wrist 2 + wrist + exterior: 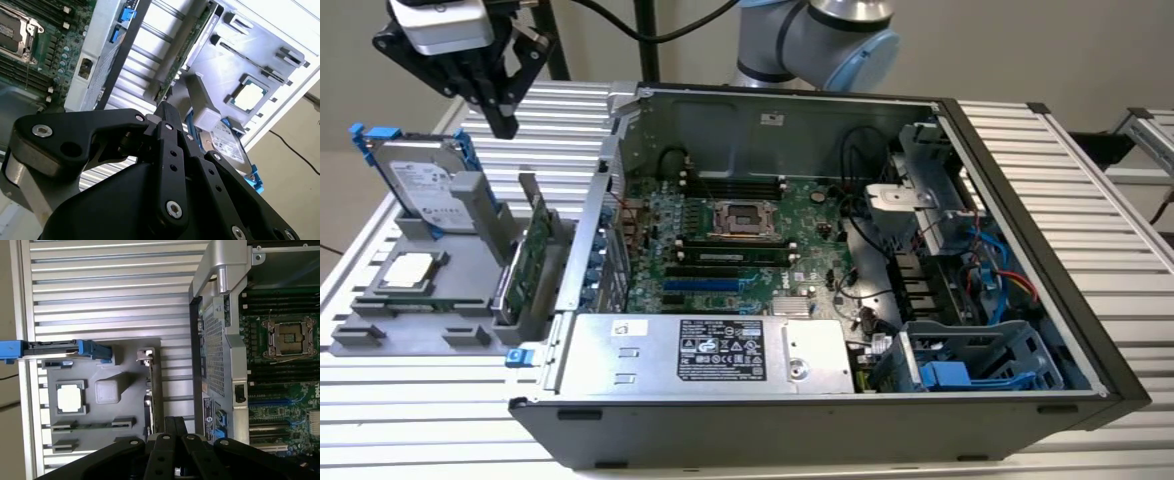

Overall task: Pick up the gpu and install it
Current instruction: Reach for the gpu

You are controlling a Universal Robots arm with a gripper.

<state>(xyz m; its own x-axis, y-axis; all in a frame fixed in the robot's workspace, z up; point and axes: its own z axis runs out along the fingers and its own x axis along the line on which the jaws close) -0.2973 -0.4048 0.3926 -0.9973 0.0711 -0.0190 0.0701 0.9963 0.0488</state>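
Note:
The gpu (527, 265) is a thin green card standing on edge in a grey holder tray (420, 325), just outside the open computer case on the exterior view's left. My gripper (503, 118) hangs high above the tray, well clear of the card, with its black fingers shut together on nothing. In the second wrist view the fingertips (165, 109) point toward the gpu's edge (186, 44). In the first wrist view the gripper (175, 424) sits near the card's thin edge (148, 402).
A hard drive in a blue frame (427, 185) stands upright in the tray beside a small square chip (407, 270). The open case (1014, 250) holds the motherboard (734, 250) and a power supply (720, 350). Its metal wall (594, 230) stands next to the gpu.

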